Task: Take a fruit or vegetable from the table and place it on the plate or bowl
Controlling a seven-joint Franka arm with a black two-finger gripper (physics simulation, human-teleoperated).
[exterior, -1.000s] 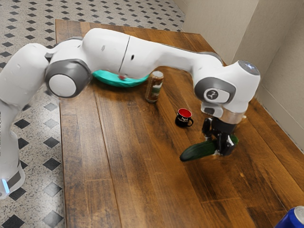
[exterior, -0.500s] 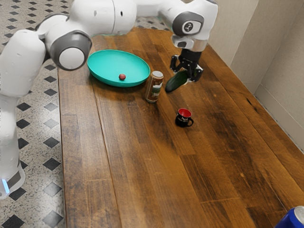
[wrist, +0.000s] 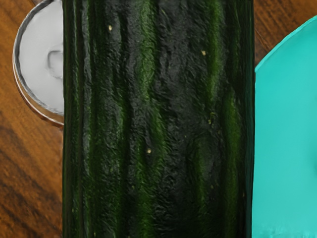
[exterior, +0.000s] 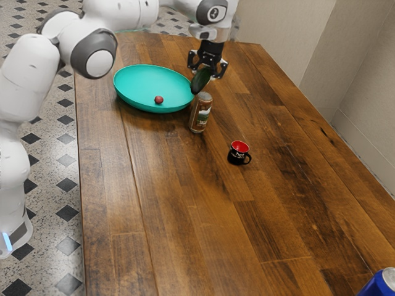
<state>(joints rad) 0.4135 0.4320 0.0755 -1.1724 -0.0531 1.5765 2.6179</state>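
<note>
My black gripper point(exterior: 207, 66) is shut on a dark green cucumber point(exterior: 201, 79), which hangs tilted above the bottle's top, just beside the plate's right rim. The teal plate point(exterior: 139, 85) lies at the table's back left and holds a small red fruit point(exterior: 158, 99). In the wrist view the cucumber point(wrist: 153, 119) runs lengthwise under my hand, with the plate's rim point(wrist: 287, 139) on one side and the bottle's lid point(wrist: 39, 69) on the other.
A brown bottle with a label point(exterior: 200, 113) stands upright right of the plate. A small black and red mug point(exterior: 239, 152) sits mid-table. A blue can point(exterior: 381, 283) shows at the lower right corner. A wall rises behind the table.
My arm has carried the cucumber from the table's right front, up and back toward the plate. It now hangs over the bottle, closer to the plate's rim.
</note>
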